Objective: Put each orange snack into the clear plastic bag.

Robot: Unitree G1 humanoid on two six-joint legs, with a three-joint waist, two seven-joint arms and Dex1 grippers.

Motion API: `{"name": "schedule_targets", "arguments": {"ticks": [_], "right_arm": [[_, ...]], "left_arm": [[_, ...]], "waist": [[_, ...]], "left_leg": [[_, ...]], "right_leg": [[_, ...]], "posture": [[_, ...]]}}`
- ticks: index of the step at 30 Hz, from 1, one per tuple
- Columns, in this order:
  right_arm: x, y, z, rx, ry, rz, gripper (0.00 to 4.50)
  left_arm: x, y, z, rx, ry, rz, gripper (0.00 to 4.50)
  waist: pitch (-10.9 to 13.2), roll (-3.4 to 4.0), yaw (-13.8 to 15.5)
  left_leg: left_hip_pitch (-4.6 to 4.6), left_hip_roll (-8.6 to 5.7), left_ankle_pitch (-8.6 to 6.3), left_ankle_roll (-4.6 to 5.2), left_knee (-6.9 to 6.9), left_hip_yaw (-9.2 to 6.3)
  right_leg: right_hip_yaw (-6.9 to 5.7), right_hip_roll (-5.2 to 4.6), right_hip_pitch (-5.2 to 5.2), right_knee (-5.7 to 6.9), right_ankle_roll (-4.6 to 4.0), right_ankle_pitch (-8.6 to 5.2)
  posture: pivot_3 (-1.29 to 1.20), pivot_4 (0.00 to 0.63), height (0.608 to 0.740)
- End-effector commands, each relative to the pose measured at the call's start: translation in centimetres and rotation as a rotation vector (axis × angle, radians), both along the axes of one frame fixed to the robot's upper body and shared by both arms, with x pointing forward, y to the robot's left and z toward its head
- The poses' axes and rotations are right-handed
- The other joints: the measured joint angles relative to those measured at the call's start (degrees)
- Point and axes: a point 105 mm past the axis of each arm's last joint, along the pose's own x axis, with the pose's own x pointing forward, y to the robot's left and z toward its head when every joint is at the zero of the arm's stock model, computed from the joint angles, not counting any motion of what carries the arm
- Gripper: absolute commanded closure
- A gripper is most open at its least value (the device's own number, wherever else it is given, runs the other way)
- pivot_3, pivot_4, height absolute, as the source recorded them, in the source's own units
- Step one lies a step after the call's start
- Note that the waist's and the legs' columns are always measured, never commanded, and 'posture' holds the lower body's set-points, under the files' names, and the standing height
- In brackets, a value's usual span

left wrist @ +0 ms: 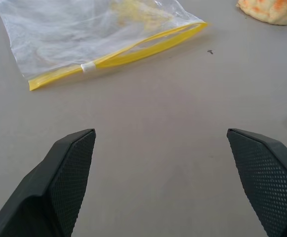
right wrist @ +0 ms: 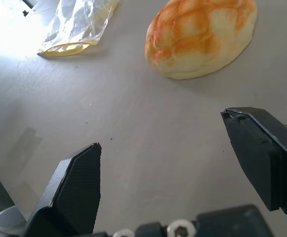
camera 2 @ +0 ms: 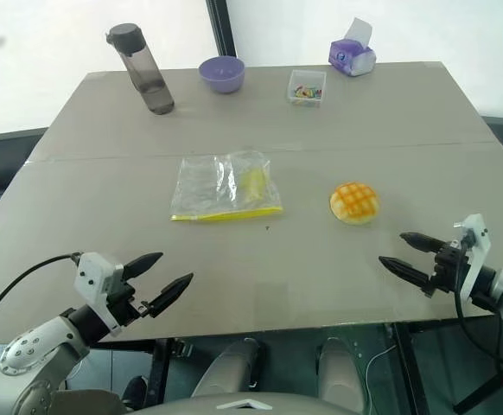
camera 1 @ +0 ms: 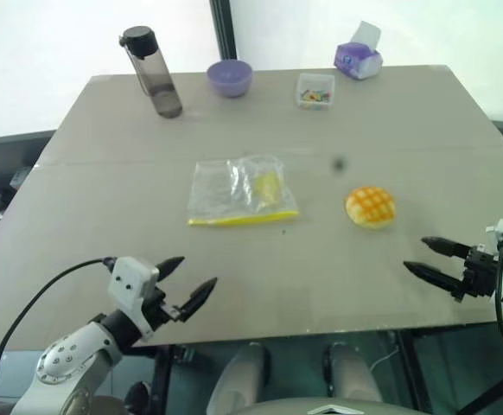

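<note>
You're hovering both grippers, left (camera 1: 189,281) and right (camera 1: 425,257), jaws spread wide (empty); bun (camera 1: 371,207) is lying beside bag (camera 1: 241,192).

Crinkly glossy clear plastic bag (camera 1: 242,191) on matt smooth grey table (camera 1: 105,207).

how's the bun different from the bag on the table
The bun is a domed, opaque yellow-orange round with a darker grid on top; the bag lies flat, see-through and crinkly, with a yellow strip along its near edge. The bag covers more table than the bun. Both rest on the table, apart, untouched by either gripper.
</note>
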Motion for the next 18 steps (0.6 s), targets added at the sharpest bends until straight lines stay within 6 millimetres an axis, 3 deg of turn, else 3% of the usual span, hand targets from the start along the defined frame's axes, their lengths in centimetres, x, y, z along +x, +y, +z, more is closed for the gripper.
{"name": "schedule_targets", "arguments": {"ticks": [1, 5, 11, 18], "right_arm": [[-0.8, 1.6, 1.6, -0.073, -0.149, 0.118, 0.08], [-1.5, 5.2, 2.7, -0.039, -0.233, 0.244, 0.08], [-1.1, 7.5, 4.0, -0.046, -0.263, 0.312, 0.08], [-0.2, 8.2, 4.6, -0.119, -0.309, 0.307, 0.08]], "left_arm": [[0.2, 0.6, -0.1, -0.018, 0.035, 0.028, 0.0], [2.0, 3.4, 0.8, -0.066, 0.022, 0.143, 0.0], [5.8, 6.5, 1.8, -0.059, 0.02, 0.216, 0.0], [10.5, 6.2, 2.2, -0.217, 0.11, 0.184, 0.0]], "waist": [[0.0, 0.0, -0.01], [0.0, 0.0, -0.18], [0.01, -0.01, -0.15], [0.05, -0.08, -0.17]], "left_leg": [[0.0, 0.0, 0.0, 0.0, 0.0, 0.0], [0.03, 0.02, 0.0, 0.0, -0.02, -0.06], [0.04, 0.0, 0.01, -0.02, 0.08, -0.17], [-0.06, -0.07, 0.01, -0.03, 0.07, -0.31]], "right_leg": [[0.0, 0.0, 0.0, 0.0, 0.04, 0.02], [-0.06, 0.06, 0.0, 0.01, 0.11, 0.05], [-0.13, 0.12, 0.0, 0.13, 0.1, 0.07], [-0.2, 0.13, -0.03, 0.12, 0.05, 0.09]], "posture": [[0.0, 0.15, 0.739], [0.0, 0.15, 0.739], [0.0, 0.15, 0.739], [0.0, 0.15, 0.739]]}}
